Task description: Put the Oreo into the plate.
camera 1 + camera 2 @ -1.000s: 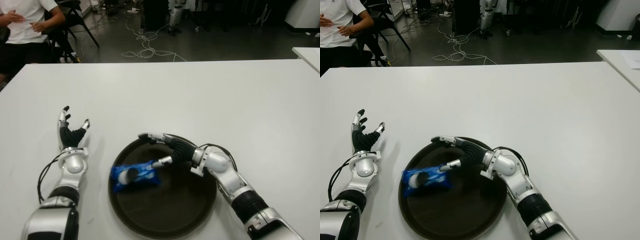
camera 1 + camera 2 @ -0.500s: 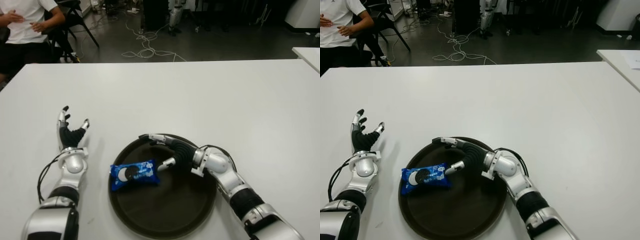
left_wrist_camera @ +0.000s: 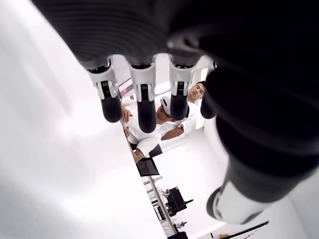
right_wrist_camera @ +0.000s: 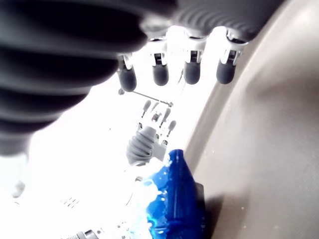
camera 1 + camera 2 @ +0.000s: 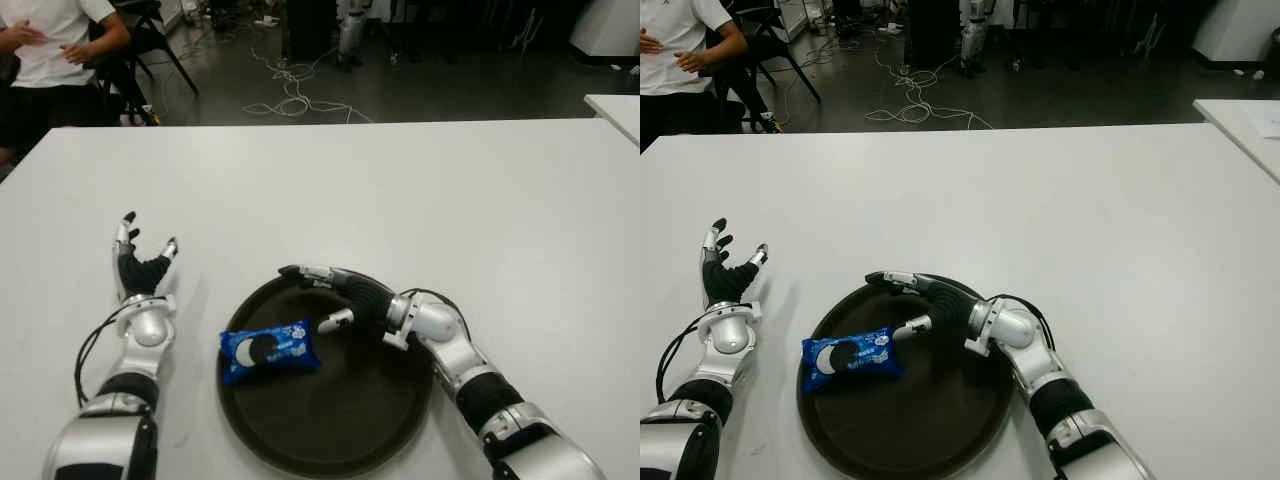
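Observation:
A blue Oreo packet (image 5: 268, 349) lies flat on the left part of the dark round plate (image 5: 360, 420), its left end at the rim. My right hand (image 5: 322, 298) hovers over the plate just right of the packet, fingers spread and holding nothing; the thumb tip is a short gap from the packet's right end. In the right wrist view the Oreo packet (image 4: 174, 199) shows beyond my straight fingers (image 4: 160, 74), on the plate's brown floor (image 4: 269, 164). My left hand (image 5: 140, 262) shows on the white table (image 5: 420, 190) left of the plate, fingers open and pointing up.
A person in a white shirt (image 5: 50, 45) sits on a chair beyond the table's far left corner. Cables (image 5: 290, 95) lie on the dark floor behind the table. Another white table's corner (image 5: 615, 108) shows at the far right.
The Oreo packet left my right hand's fingers and settled flat on the plate's left side. My right hand has drawn back slightly to the right, staying open. My left hand has not moved.

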{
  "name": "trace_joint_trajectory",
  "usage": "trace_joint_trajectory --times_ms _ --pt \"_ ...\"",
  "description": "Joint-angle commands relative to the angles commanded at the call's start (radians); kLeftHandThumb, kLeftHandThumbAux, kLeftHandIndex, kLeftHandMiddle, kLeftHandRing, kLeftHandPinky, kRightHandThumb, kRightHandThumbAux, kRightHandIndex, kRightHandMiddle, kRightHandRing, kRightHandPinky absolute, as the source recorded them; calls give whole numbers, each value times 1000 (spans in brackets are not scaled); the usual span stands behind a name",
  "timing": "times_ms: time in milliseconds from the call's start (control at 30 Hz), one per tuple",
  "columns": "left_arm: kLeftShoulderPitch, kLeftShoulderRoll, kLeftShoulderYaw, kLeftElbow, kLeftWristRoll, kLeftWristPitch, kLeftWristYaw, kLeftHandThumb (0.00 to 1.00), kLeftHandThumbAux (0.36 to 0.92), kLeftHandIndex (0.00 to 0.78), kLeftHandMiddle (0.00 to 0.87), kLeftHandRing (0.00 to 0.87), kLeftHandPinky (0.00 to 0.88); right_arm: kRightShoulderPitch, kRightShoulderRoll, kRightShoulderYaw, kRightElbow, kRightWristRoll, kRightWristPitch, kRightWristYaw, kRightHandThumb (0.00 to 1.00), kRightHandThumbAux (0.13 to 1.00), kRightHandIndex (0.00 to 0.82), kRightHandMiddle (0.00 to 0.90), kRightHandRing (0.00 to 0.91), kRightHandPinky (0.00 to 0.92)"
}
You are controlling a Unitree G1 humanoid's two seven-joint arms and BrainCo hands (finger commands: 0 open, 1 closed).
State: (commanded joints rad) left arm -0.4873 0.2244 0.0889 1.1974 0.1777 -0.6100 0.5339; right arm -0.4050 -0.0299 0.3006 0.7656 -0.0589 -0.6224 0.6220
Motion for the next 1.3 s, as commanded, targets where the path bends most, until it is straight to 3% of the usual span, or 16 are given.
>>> trace_joint_trajectory --times_ms 133,300,367,433,600,733,900,1067,1200,1300 --pt "0 -1 0 0 0 1 1 103 811 83 99 96 94 -3 -4 -7 7 9 -1 -1 0 480 0 0 0 15" --pt "-1 -2 2 1 -3 1 0 113 811 89 100 104 113 -48 -34 -46 4 53 28 45 0 499 0 0 0 3" --pt "-1 -2 2 1 -3 1 -1 110 812 89 99 102 106 -72 -71 -71 -6 57 34 48 0 510 0 0 0 1" --pt "-1 -2 1 1 -3 1 -2 104 817 87 96 98 99 -83 -86 -85 -5 54 33 46 0 531 0 0 0 0" --pt "-1 -4 5 0 -8 -3 -6 106 822 92 91 95 104 -115 -79 -118 73 41 -31 -5 0 577 0 0 0 0" --pt "-2 -4 6 0 -8 -2 -7 107 818 90 97 97 101 -144 -94 -168 134 73 -101 -14 0 613 3 5 0 0" --pt "-3 -3 7 2 -12 1 -15 110 814 90 96 95 102 -114 -100 -205 111 101 -150 -26 0 621 20 19 0 0" --pt "-2 -4 10 0 -16 2 -23 97 800 83 85 83 87 -105 -78 -228 63 151 -148 -12 0 645 21 12 0 0" --pt "-2 -5 13 -1 -20 3 -28 86 792 80 78 76 86 -94 -74 -238 -52 241 -68 54 0 656 15 2 0 0" --pt "-3 -6 15 -1 -23 2 -31 93 794 87 86 85 100 -60 -98 -245 -168 311 14 107 0 659 9 0 0 0"
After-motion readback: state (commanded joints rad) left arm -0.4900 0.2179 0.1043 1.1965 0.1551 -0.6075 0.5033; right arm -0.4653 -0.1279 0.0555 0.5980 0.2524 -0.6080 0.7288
